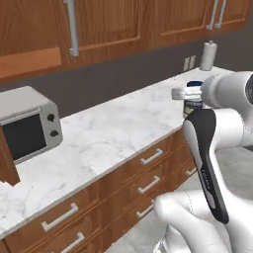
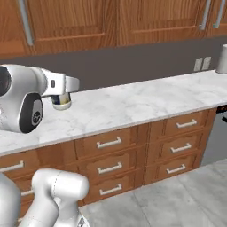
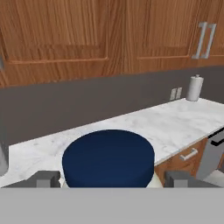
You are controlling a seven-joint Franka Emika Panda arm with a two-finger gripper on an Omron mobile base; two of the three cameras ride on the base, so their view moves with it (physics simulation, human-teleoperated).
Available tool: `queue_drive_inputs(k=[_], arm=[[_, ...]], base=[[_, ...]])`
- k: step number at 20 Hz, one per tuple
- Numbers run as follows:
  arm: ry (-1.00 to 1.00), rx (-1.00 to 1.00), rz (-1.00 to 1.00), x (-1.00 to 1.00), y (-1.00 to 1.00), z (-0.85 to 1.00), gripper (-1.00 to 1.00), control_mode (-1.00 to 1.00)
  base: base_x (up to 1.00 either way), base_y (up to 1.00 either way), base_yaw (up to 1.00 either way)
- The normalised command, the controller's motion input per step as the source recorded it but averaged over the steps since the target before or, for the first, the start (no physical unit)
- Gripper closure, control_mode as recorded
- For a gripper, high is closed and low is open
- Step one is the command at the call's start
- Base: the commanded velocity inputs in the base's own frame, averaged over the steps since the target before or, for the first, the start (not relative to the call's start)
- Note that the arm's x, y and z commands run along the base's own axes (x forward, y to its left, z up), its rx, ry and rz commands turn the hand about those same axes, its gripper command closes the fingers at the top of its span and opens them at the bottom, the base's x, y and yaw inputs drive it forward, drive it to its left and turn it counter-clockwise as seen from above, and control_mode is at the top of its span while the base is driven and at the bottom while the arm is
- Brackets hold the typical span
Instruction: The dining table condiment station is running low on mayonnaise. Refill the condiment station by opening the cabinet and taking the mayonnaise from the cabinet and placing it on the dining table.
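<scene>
left base view: the gripper [image 1: 193,101] sits at about three o'clock, carried above the marble counter [image 1: 113,133] near its front edge. the mayonnaise [image 1: 193,103] hangs in it, upright, dark lid up, partly hidden behind the white wrist. the microwave [image 1: 27,123] stands at nine o'clock on the same counter, a paper towel roll [image 1: 208,55] at one o'clock by the wall, and the cabinet [image 1: 99,29] runs along twelve o'clock with its grey bar handle [image 1: 72,27]. drawers [image 1: 148,173] fill the front below the counter.

right base view: the gripper [image 2: 61,98] is at nine to ten o'clock, the mayonnaise [image 2: 61,101] showing as a pale jar bottom just under the hand, clear of the counter [image 2: 146,104] surface.

hand view: the navy lid of the mayonnaise [image 3: 108,158] fills six o'clock, seated between the two finger tips, one [image 3: 43,178] at seven o'clock, the other at five. the jaws pinch the jar from either side, its long axis running up and down, across the line of sight.

judgement: the jar is already in hand, so what matters next is where the dining table lies. that cannot be told from here; the hand faces the cabinet wall, so the base likely has to turn away from the counter before the jar can be set down.
</scene>
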Motion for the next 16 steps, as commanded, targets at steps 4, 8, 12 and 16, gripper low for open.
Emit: queue_drive_inputs(k=[4, 8, 12, 16], arm=[[0.00, 0.00, 0.00, 0.00, 0.00, 0.00, 1.00, 1.00], [0.00, 0.00, 0.00, 0.00, 0.00, 0.00, 1.00, 1.00], [0.00, 0.00, 0.00, 0.00, 0.00, 0.00, 1.00, 1.00], [0.00, 0.00, 0.00, 0.00, 0.00, 0.00, 1.00, 1.00]], base=[[0.12, -0.59, -0.58], [0.03, -0.72, -0.57], [-0.08, -0.70, -0.61], [-0.19, -0.63, -0.61]])
